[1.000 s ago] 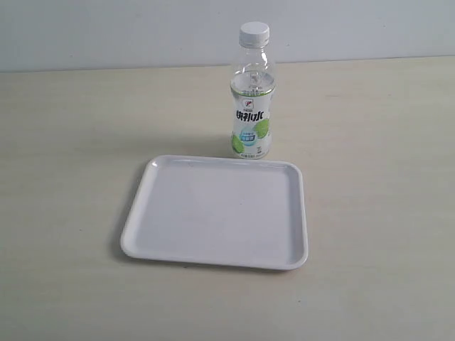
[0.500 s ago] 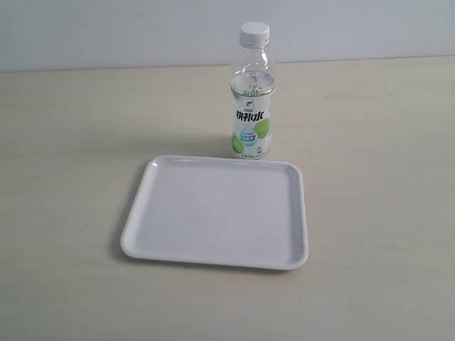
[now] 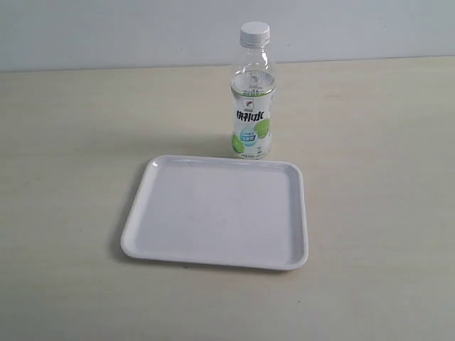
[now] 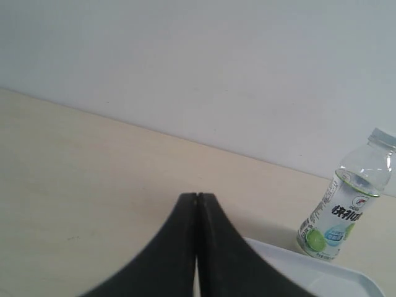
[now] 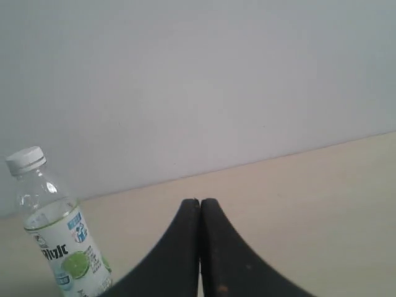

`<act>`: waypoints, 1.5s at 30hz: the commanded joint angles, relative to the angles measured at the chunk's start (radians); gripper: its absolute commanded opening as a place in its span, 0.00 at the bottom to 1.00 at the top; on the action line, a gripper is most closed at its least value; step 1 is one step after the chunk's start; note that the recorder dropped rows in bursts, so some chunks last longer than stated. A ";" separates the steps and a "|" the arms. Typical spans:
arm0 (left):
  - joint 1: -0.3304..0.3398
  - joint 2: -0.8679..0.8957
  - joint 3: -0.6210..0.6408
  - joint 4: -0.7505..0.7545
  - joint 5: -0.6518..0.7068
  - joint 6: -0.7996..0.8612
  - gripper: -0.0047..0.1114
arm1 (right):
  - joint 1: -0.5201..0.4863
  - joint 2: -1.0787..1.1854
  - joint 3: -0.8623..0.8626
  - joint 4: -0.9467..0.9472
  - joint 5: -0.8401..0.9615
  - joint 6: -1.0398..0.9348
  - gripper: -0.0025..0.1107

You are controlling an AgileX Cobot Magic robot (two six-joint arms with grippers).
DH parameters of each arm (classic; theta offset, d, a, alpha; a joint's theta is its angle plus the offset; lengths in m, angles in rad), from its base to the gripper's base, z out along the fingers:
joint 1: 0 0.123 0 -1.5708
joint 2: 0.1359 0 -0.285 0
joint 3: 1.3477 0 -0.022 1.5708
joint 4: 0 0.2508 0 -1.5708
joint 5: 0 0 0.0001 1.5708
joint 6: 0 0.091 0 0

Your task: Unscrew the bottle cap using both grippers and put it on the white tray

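1. The left claw (image 4: 197, 197) has its two black fingers pressed together and holds nothing. The right claw (image 5: 199, 201) is the same, tips meeting and empty. Neither shows in the exterior view.
2. The white tray (image 3: 213, 213) lies flat on the desk (image 3: 71, 128), its corner just ahead of the left claw. It is glossy with a low rim and bare.
3. The bottle (image 3: 252, 106) stands upright on the desk just beyond the tray's far edge. It is well ahead of both claws, off toward the right claw's side as the left claw looks and toward the left claw's side as the right looks. It is clear plastic with a white-and-green label bearing dark characters.
4. The bottle cap (image 3: 254, 31) sits screwed on top, small, white and round.
5. My judgement on handling:
   - The bottle looks light and thin-walled, so it may tip or dent.
   - One claw should clamp the labelled body.
   - The other should pinch the cap's side, where the ribs I expect would resist slipping.
6. A plain pale wall (image 5: 198, 74) lies behind.
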 commanded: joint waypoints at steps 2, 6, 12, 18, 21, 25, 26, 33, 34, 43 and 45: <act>0.002 -0.006 0.000 -0.008 -0.004 0.004 0.05 | -0.003 0.367 -0.288 -0.158 0.101 0.063 0.02; 0.002 -0.006 0.000 -0.006 0.002 0.006 0.05 | -0.003 0.621 -0.544 -0.206 0.502 -0.047 0.02; 0.002 -0.006 0.000 -0.001 0.002 0.006 0.05 | -0.003 0.998 -0.829 0.023 0.951 -0.633 0.02; 0.002 -0.006 0.000 -0.002 0.002 0.008 0.05 | -0.003 1.101 -0.666 0.627 0.430 -1.103 0.02; 0.002 -0.006 0.000 -0.006 0.002 0.000 0.05 | 0.031 1.131 -0.550 1.098 0.233 -1.642 0.02; 0.002 -0.006 0.000 -0.014 0.000 0.000 0.05 | 0.167 1.149 -0.572 1.153 0.205 -1.715 0.02; 0.002 -0.006 0.000 -0.014 0.002 0.002 0.05 | 0.185 1.146 -0.570 1.169 0.146 -1.673 0.02; 0.002 -0.006 0.000 -0.010 0.012 0.004 0.05 | 0.253 1.144 -0.466 0.986 -0.307 -0.904 0.02; 0.002 -0.006 0.000 -0.010 0.012 0.004 0.05 | 0.253 1.144 -0.438 0.913 -0.385 -0.776 0.02; 0.002 -0.006 0.000 -0.010 0.012 0.004 0.05 | 0.192 1.160 -0.378 0.131 -0.513 -0.479 0.02; 0.002 -0.006 0.000 -0.010 0.012 0.004 0.05 | 0.192 1.160 -0.378 0.107 -0.462 -0.533 0.02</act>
